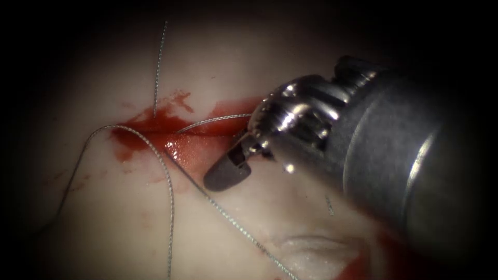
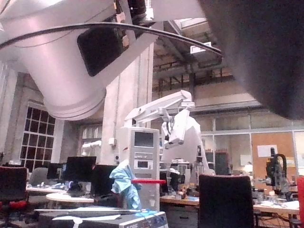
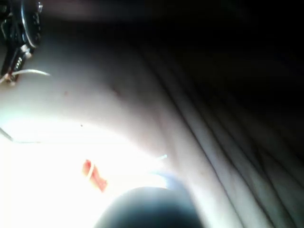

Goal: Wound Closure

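Entering from the right in the endoscope view, the right tool (image 1: 228,173) hovers over the red-stained cut (image 1: 176,136), its grip unreadable; thread (image 1: 168,179) loops loose across the tissue (image 1: 109,218), liable to snag. Right wrist view: thread beside pale tissue.

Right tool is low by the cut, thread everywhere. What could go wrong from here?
1. Loose thread loops across the tissue and one strand runs close under the right tool; a move could snag or drag it.
2. I cannot tell what that tool holds, so pulling could strain the cut.
3. Red fluid hides the cut's edges.
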{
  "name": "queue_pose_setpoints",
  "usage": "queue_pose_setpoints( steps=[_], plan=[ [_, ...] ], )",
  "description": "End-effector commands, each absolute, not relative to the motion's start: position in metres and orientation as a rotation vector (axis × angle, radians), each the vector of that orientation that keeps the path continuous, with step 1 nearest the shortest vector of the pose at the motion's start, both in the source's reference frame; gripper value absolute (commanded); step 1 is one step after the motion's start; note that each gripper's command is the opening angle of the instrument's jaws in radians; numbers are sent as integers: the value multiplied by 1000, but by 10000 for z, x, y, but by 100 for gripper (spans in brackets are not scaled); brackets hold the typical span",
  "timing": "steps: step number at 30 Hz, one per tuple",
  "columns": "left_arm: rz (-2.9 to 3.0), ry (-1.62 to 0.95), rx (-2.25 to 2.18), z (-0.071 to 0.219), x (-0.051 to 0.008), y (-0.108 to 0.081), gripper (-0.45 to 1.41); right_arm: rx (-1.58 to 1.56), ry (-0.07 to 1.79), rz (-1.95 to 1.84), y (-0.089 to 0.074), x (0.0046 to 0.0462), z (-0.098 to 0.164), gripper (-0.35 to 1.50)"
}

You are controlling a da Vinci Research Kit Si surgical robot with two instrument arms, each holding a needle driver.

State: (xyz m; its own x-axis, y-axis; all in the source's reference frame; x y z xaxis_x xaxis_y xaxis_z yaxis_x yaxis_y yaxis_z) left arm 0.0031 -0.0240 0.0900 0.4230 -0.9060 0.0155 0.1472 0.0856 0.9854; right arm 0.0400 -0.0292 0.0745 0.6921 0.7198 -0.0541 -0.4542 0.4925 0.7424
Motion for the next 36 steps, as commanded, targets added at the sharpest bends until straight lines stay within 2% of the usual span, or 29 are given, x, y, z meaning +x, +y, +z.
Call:
queue_pose_setpoints(
  steps=[1, 2, 5, 8, 10, 14, 15, 16, 18, 20, 21, 22, 24, 25, 26, 27, 33, 35, 36],
  plan=[
    [-924, -806, 1222, 897, 24, -229, -45, 771, 387, 735, -279, 415, 744, 39],
    [-925, -806, 1221, 897, 24, -229, -45, 778, 380, 747, -278, 418, 744, 37],
    [-930, -809, 1216, 897, 23, -228, -45, 783, 369, 770, -279, 424, 747, 17],
    [-931, -809, 1216, 897, 23, -228, -45, 784, 364, 773, -282, 428, 752, 16],
    [-933, -810, 1214, 897, 23, -228, -45, 786, 365, 770, -284, 431, 755, 24],
    [-934, -810, 1213, 897, 22, -228, -45, 786, 360, 758, -287, 436, 761, 27],
    [-935, -810, 1213, 897, 22, -229, -45, 784, 359, 749, -288, 439, 764, 37],
    [-935, -810, 1213, 897, 22, -229, -45, 784, 359, 749, -288, 439, 764, 37],
    [-935, -811, 1213, 896, 22, -229, -45, 785, 357, 745, -289, 442, 766, 59],
    [-935, -811, 1213, 896, 22, -229, -45, 786, 356, 739, -288, 446, 767, 68],
    [-935, -811, 1212, 896, 22, -229, -45, 786, 356, 737, -288, 447, 767, 66],
    [-936, -811, 1212, 897, 22, -229, -45, 788, 356, 732, -288, 450, 768, 52],
    [-936, -811, 1212, 897, 21, -229, -45, 786, 355, 733, -287, 454, 769, 64],
    [-936, -811, 1212, 897, 21, -229, -45, 787, 355, 730, -286, 454, 769, 56],
    [-936, -811, 1212, 897, 21, -229, -45, 790, 353, 732, -287, 454, 769, 36],
    [-936, -811, 1212, 897, 21, -229, -45, 790, 353, 728, -287, 453, 770, 27],
    [-936, -811, 1211, 897, 21, -229, -45, 788, 345, 720, -286, 451, 771, 26],
    [-936, -811, 1211, 897, 21, -229, -45, 796, 326, 728, -287, 448, 771, -35],
    [-936, -811, 1211, 897, 21, -229, -45, 808, 311, 733, -287, 446, 771, -35]
  ],
)
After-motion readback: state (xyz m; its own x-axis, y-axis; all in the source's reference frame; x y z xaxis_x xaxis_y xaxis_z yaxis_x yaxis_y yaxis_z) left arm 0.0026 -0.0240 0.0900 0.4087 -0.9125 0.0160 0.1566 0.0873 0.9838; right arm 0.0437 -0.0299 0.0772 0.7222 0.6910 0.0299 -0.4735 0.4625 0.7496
